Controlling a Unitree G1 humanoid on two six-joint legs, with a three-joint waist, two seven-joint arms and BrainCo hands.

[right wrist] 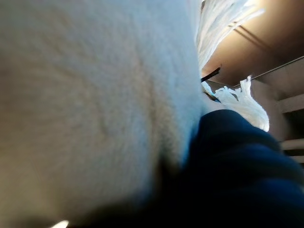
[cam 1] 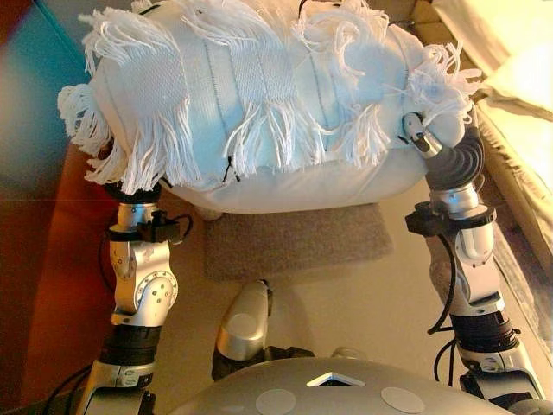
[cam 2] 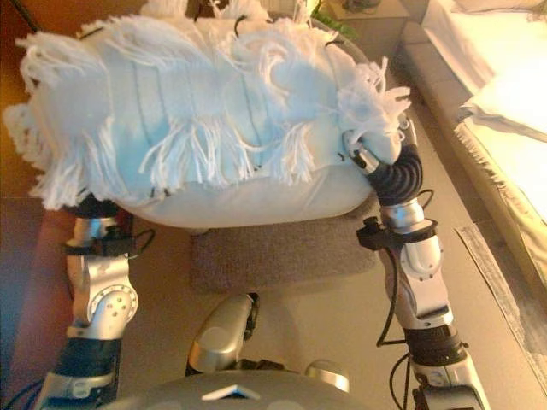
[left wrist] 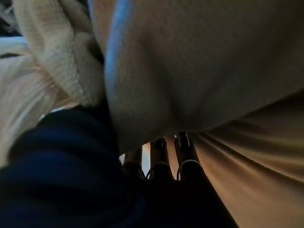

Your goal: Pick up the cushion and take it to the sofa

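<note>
A big white cushion [cam 1: 259, 104] with long white fringes is held up in the air between my two hands and fills the upper part of both eye views. My left hand [left wrist: 161, 159] is under its left end, hidden from the eye views. In the left wrist view its straight fingers [left wrist: 186, 151] lie against the cushion's plain underside [left wrist: 199, 71]. My right hand [cam 1: 421, 136] presses on the cushion's right end, just below the fringes. The right wrist view shows cushion fabric [right wrist: 85, 104], the dark cover, white fringes and a bit of the room. The pale sofa [cam 2: 504, 85] lies to the right.
A brown mat [cam 1: 294, 238] lies on the beige floor below the cushion. A reddish-brown surface [cam 1: 43, 285] runs along the left. A small side table [cam 2: 363, 13] stands at the back, near the sofa's end. Pale cushions [cam 1: 527, 73] rest on the sofa.
</note>
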